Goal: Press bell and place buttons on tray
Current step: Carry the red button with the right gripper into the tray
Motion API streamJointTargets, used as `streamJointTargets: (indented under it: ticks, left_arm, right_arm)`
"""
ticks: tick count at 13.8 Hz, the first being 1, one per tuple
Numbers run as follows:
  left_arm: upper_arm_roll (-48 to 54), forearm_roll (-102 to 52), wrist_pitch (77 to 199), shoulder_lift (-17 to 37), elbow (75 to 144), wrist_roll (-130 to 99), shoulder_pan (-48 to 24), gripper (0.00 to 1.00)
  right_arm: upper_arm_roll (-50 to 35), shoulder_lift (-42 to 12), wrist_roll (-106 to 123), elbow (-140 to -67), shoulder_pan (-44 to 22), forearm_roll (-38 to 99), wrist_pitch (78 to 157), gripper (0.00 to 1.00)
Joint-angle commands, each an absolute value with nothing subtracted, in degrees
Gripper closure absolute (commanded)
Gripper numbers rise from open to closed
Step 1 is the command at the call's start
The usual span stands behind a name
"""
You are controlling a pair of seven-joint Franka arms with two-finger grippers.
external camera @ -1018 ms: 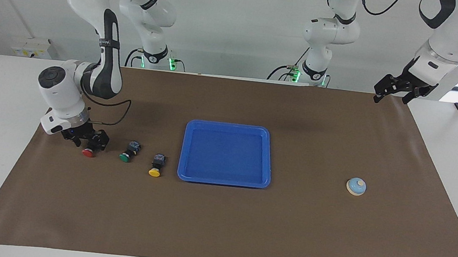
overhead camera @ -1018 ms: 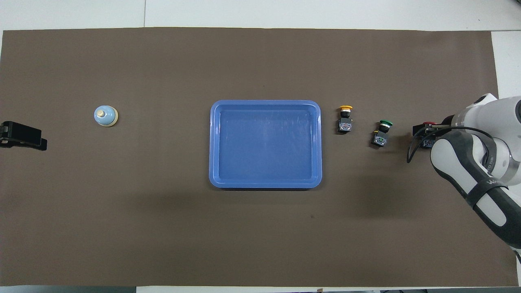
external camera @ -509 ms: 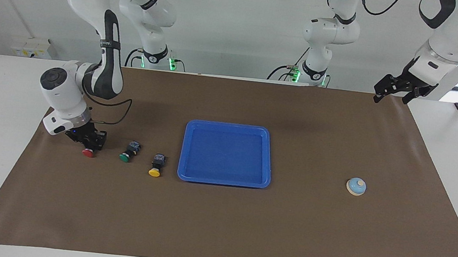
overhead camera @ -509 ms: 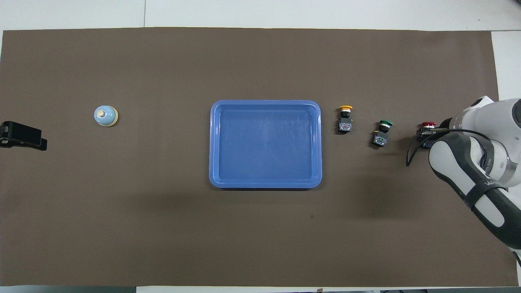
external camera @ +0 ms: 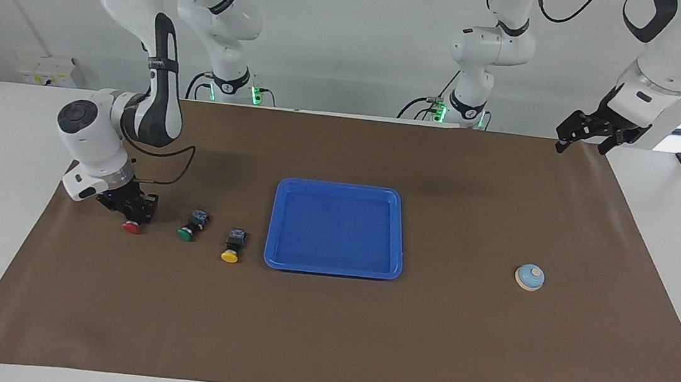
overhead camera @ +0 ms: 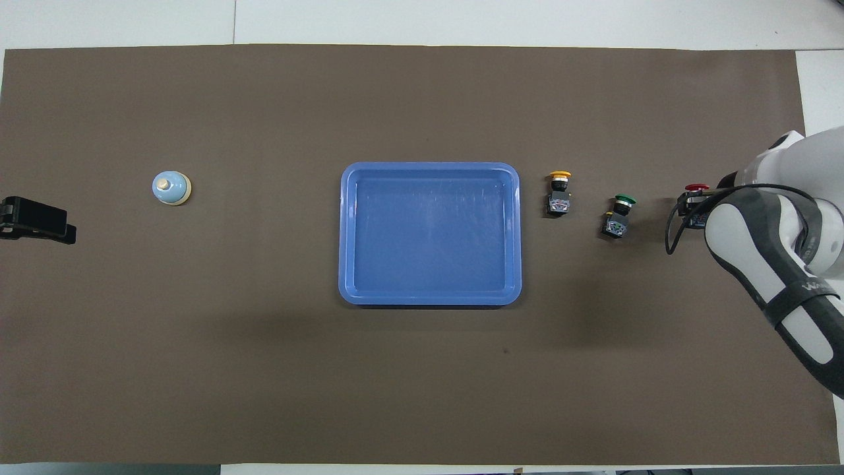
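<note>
The right arm's forearm and wrist cover most of the right gripper [overhead camera: 693, 212] from overhead, so only the red button [overhead camera: 695, 189] cap and a bit of black body peek out beside the white casing. The facing view shows more: the right gripper [external camera: 134, 212] is down at the brown mat [external camera: 326, 329], its fingers closed in around the black body of the red button [external camera: 132, 227], with the red cap sticking out away from the robots. Whether the button has left the mat cannot be made out.

The left gripper [external camera: 583, 137] hangs in the air over the middle of the mat's edge at the left arm's end, fingers spread apart and holding nothing; this arm waits. From overhead only its black tip [overhead camera: 36, 221] shows, cut off at the picture's edge.

The green button [external camera: 190, 228] and the yellow button [external camera: 232, 248] lie on their sides on the mat between the red one and the blue tray [external camera: 332, 269] (the yellow one just beside the tray's rim). The tray sits mid-table with nothing in it. The bell [external camera: 529, 277] stands upright on the mat, well apart from the tray, toward the left arm's end.
</note>
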State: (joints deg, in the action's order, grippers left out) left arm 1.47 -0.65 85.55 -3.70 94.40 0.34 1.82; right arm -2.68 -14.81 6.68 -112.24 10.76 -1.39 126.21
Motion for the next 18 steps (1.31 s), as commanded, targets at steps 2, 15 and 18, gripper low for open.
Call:
streamJointTargets:
  ticks: [2,15,18]
  left_arm:
    - [1.32,-0.79,85.17,-4.92,95.45,-0.09,1.76,0.00]
    - [1.32,-0.79,85.17,-4.92,95.45,-0.17,1.76,0.00]
    - [1.32,-0.79,85.17,-4.92,95.45,-0.17,1.76,0.00]
  right_arm:
    - [-3.34,-14.41,-4.18,-100.92,3.37,-0.97,112.62,1.00]
    - [-3.34,-18.80,-27.16,-103.52,-22.41,0.44,124.26,1.00]
    - [-3.34,-20.56,-27.07,-107.39,-22.41,0.44,130.86,1.00]
